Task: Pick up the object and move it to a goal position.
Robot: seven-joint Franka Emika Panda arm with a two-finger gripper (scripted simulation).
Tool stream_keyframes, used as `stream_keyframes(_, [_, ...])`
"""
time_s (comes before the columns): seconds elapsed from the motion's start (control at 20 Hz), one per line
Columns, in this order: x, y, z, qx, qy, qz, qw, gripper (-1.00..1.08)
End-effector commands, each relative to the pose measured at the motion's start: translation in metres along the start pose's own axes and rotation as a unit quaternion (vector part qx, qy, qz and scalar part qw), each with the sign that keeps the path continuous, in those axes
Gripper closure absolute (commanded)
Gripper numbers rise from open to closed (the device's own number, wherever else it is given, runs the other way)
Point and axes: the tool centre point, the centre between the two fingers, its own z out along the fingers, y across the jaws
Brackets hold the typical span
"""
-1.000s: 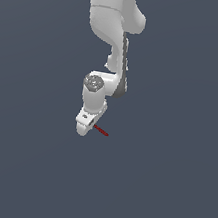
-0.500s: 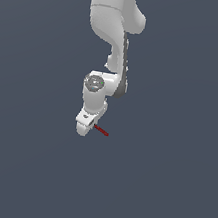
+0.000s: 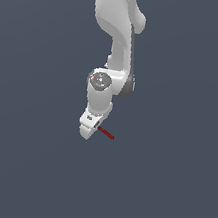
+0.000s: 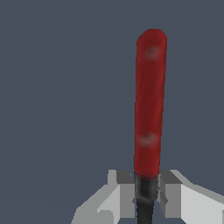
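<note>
The object [image 3: 106, 134] is a thin stick with a red handle [image 4: 150, 105] and a dark shaft [image 4: 145, 199]. In the exterior view its red handle sticks out toward the exterior view's right from the tip of my white gripper [image 3: 91, 128]. In the wrist view the two grey fingers [image 4: 124, 192] press on the dark shaft from both sides, so the gripper [image 4: 145, 194] is shut on the object. The head of the object is hidden behind the fingers.
A plain dark grey-blue surface [image 3: 167, 192] fills both views. The white arm [image 3: 117, 31] hangs down from the top of the exterior view.
</note>
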Motion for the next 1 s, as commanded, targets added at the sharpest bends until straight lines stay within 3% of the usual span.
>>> stream_keyframes(0.0, [0.014,0.006,-0.016,0.000,0.000,0.000,1.0000,1.08])
stream_keyframes(0.95, [0.125,0.061,-0.137,0.001,0.000,0.000,1.0000,1.08])
